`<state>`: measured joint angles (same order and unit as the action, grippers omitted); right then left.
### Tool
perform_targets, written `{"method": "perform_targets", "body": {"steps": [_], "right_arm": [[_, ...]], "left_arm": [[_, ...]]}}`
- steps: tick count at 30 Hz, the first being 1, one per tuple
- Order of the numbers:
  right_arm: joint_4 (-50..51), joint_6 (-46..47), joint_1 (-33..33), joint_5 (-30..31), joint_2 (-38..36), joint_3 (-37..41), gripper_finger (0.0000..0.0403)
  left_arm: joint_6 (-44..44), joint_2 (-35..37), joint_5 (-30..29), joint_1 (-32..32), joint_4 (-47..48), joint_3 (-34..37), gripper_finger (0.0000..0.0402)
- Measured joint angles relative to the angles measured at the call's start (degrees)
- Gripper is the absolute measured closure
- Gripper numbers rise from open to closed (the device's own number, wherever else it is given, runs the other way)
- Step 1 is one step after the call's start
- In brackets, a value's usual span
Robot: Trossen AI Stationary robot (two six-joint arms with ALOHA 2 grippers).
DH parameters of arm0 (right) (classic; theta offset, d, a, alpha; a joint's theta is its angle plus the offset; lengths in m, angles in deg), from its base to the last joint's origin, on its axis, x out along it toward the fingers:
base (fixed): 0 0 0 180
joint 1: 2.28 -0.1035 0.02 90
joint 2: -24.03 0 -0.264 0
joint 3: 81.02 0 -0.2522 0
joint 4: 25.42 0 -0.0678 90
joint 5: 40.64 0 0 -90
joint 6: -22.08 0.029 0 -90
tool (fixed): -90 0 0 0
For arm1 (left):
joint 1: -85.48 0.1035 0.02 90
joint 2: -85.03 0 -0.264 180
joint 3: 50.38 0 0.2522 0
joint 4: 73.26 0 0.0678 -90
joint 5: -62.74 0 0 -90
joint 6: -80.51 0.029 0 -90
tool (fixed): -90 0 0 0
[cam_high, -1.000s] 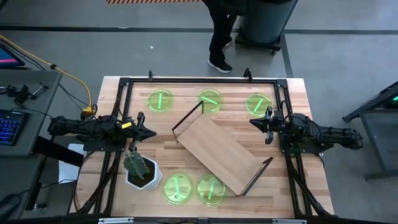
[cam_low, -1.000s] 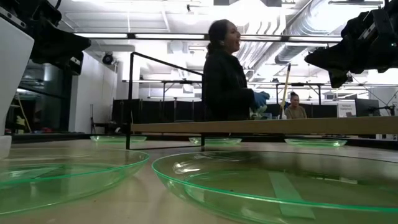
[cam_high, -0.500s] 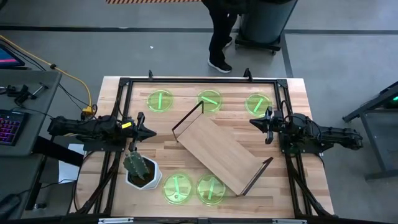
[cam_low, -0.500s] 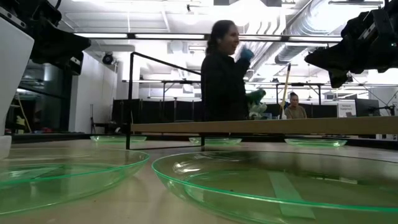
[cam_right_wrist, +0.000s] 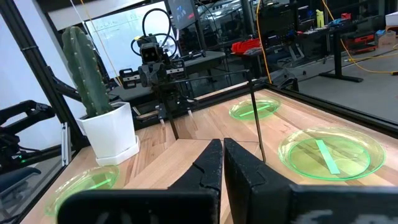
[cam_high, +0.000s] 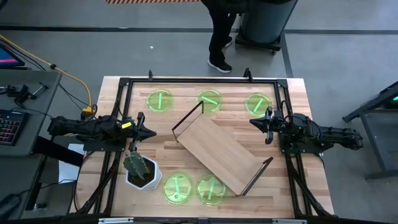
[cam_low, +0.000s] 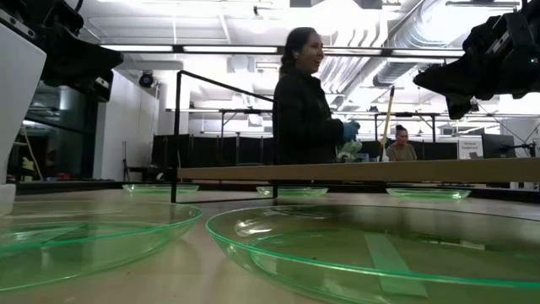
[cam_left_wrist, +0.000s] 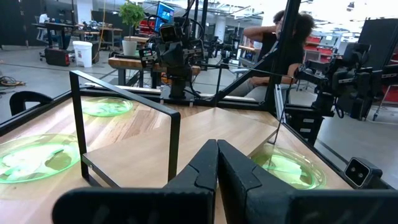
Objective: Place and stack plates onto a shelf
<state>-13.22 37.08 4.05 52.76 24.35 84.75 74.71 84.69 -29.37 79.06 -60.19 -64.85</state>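
Five green plates lie flat on the tabletop. Three sit along the far edge (cam_high: 160,101), (cam_high: 210,100), (cam_high: 257,103). Two sit near the near edge (cam_high: 178,186), (cam_high: 211,188) and fill the low view (cam_low: 380,253). The shelf (cam_high: 221,152) stands slantwise at mid-table, its board (cam_low: 354,171) carried a little above the tabletop by the black wire frames. My left gripper (cam_high: 152,132) hovers shut left of the shelf, and its wrist view (cam_left_wrist: 217,155) shows the fingers together. My right gripper (cam_high: 252,122) hovers shut right of the shelf (cam_right_wrist: 222,152).
A cactus in a white pot (cam_high: 142,169) stands below my left gripper's side, beside the near-left plate. A black frame (cam_high: 199,81) runs around the tabletop. A person (cam_low: 304,105) stands beyond the far edge. Bare wood lies between the shelf and each gripper.
Both arms and all plates have kept still. The person beyond the far edge raised a gloved hand and lowered it again.
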Motion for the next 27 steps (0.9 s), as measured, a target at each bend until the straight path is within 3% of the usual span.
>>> {"method": "perform_targets", "body": {"steps": [15, 17, 22, 27], "right_arm": [[-0.2, 0.8, 0.0, 0.0, 0.0, 0.0, 0.0403], [-2.0, 7.5, 0.0, 0.0, 0.0, 0.0, 0.0403], [-13.1, 39.8, 0.0, 5.1, 0.0, 0.0, 0.0403], [-14.2, 51.8, 0.0, 18.0, 0.0, 0.0, 0.0403]], "left_arm": [[0.0, 0.0, 0.0, 0.0, 0.0, 0.0, 0.0401], [0.0, 0.0, 0.0, 0.0, 0.0, 0.0, 0.0401], [0.0, 0.0, 0.0, 0.0, 0.0, 0.0, 0.0401], [0.0, 0.0, 0.0, 0.0, 0.0, 0.0, 0.0401]]}}
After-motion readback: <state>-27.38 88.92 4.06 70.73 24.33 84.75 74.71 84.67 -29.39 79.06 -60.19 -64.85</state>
